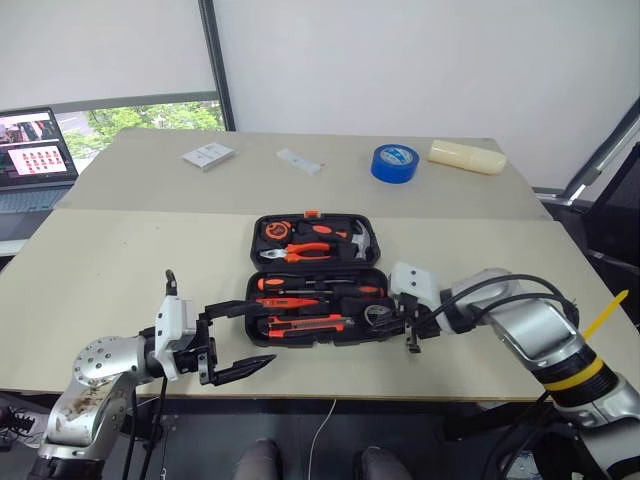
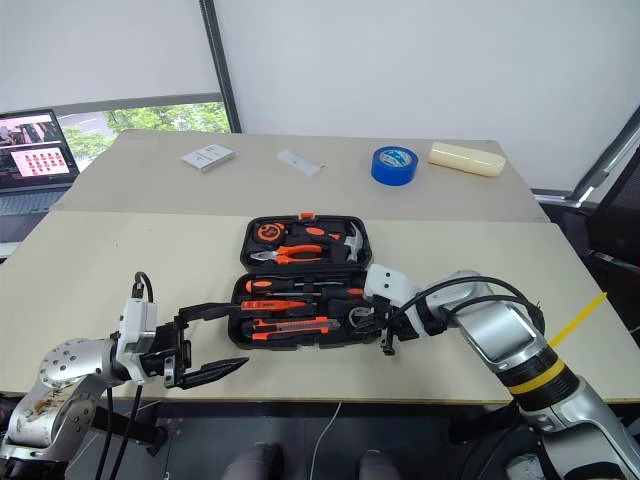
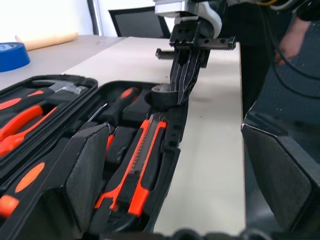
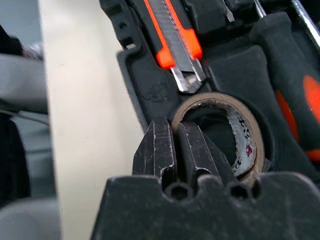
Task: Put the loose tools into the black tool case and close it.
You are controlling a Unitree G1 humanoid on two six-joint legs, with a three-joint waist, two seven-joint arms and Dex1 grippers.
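Closest to us in the right wrist view, the right gripper (image 4: 176,150) has its two black fingers pressed together, their tips resting at the rim of the small grey tape roll (image 4: 235,132). We cannot say for sure whether the roll's wall is nipped between the fingers or merely touched by them; the jaws look fully together beside it. That roll sits in a round recess of the black tool case (image 1: 312,276), just beyond the fingertips, and the blade end of the orange-and-black utility knife (image 4: 176,42) lies just past the roll, almost meeting its rim. To one side of the jaws runs the case's edge, then bare table (image 1: 120,250).

From the head views we see the case lying open on the table, both halves flat. The half farther from us holds the orange-handled pliers (image 1: 300,251) and a hammer (image 1: 358,240); the nearer half holds the knife and black-and-orange-handled screwdrivers (image 1: 300,285) in their slots.

Our left gripper (image 1: 232,340) hovers off the case's near left corner with its jaws wide apart, holding nothing; the knife lies between its fingers' lines of sight in the left wrist view, well ahead of them.

Farther back on the table rests a blue tape roll (image 1: 395,162); a laptop (image 1: 35,150) is off the table, beyond its left edge.
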